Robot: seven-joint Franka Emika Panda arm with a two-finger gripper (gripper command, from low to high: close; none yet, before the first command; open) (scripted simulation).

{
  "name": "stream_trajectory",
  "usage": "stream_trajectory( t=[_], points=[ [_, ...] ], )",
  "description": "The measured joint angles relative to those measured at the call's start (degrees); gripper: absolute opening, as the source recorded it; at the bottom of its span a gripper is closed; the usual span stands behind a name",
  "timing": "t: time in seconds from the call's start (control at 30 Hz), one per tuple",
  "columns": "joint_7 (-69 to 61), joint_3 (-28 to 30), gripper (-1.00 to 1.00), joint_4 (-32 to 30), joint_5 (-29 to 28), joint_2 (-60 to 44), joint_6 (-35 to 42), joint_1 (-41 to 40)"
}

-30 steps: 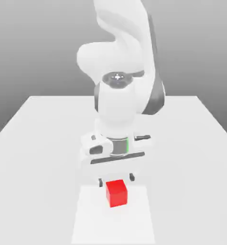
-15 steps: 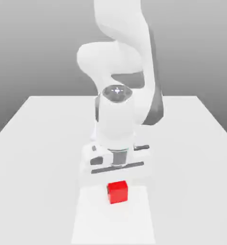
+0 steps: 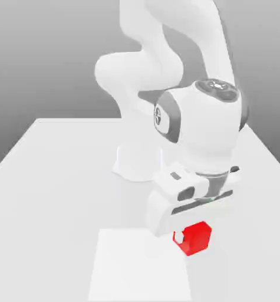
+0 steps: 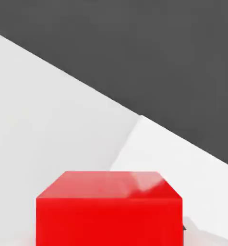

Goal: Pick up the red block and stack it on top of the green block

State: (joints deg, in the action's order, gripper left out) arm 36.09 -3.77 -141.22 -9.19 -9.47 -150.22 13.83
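The red block point(image 3: 195, 238) is a small bright red cube held under the white hand, over the near part of the table and toward the exterior view's right. My gripper point(image 3: 192, 236) is shut on it, and one white fingertip point(image 3: 178, 237) presses its left face. The hand is tilted and the block tilts with it, seemingly just off the surface. In the hand view the red block point(image 4: 108, 209) looms close with the white table sloping behind it. The green block is out of view.
The white table point(image 3: 53, 177) carries a lighter square patch point(image 3: 139, 268) near its front, just left of the held block. The arm's base point(image 3: 136, 162) stands mid-table behind the hand. Table edges run along both sides.
The gripper came down over the red block and shut on it. The arm then swung to the exterior view's right with the block, and the wrist turned and tilted.
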Motion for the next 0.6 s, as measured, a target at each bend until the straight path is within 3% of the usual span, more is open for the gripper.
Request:
stream_trajectory(
  t=[0.33, 0.43, 0.47, 0.6],
  points=[
    [-2.8, -8.0, -1.00, 20.7, 1.6, -11.6, 9.4, 8.5],
    [-2.3, -7.8, -1.00, 22.9, 0.6, -17.0, 6.3, 10.0],
    [-1.9, -7.3, 1.00, 23.2, 0.1, -19.0, 4.5, 10.5],
    [-1.9, -7.3, 1.00, 23.2, 0.1, -19.0, 4.5, 10.5]
  ],
)
